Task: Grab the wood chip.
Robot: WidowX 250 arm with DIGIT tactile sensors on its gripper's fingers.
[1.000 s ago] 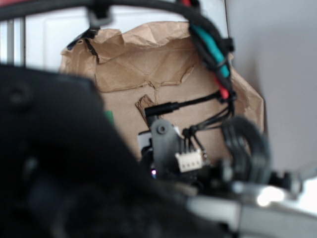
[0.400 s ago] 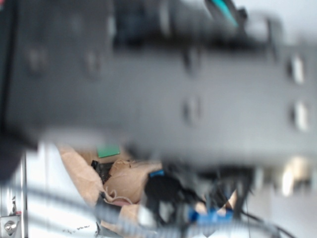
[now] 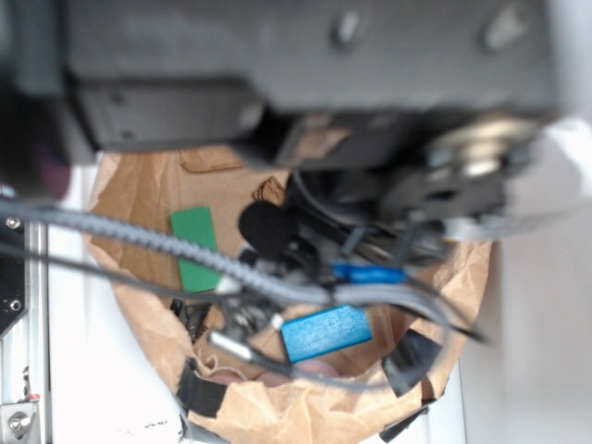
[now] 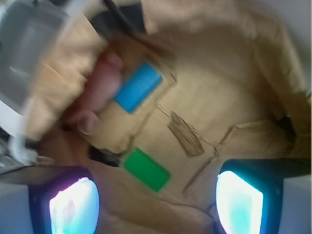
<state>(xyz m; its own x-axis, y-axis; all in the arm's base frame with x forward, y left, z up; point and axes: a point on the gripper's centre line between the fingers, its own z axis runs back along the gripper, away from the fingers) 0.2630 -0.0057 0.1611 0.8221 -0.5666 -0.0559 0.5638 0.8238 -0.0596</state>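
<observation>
In the wrist view the wood chip (image 4: 185,135), a rough dark brown sliver, lies on crumpled brown paper (image 4: 229,87). My gripper (image 4: 157,204) hangs above the paper, open and empty. Its two fingertips (image 4: 73,207) stand wide apart at the bottom corners. The chip is ahead of the jaws, a little right of centre and apart from them. In the exterior view only a bit of the chip (image 3: 270,190) shows beside the arm. The arm and its cables hide the gripper there.
A green block (image 4: 146,169) (image 3: 196,248) lies just ahead of the jaws, left of the chip. A blue block (image 4: 138,87) (image 3: 326,333) lies farther off, with a pinkish finger-like shape (image 4: 97,92) beside it. The paper's raised folds ring the area. Cables (image 3: 139,242) cross the exterior view.
The arm has swung across the exterior view and now fills its top. The blue block has come into plain sight, and the green block shows more fully.
</observation>
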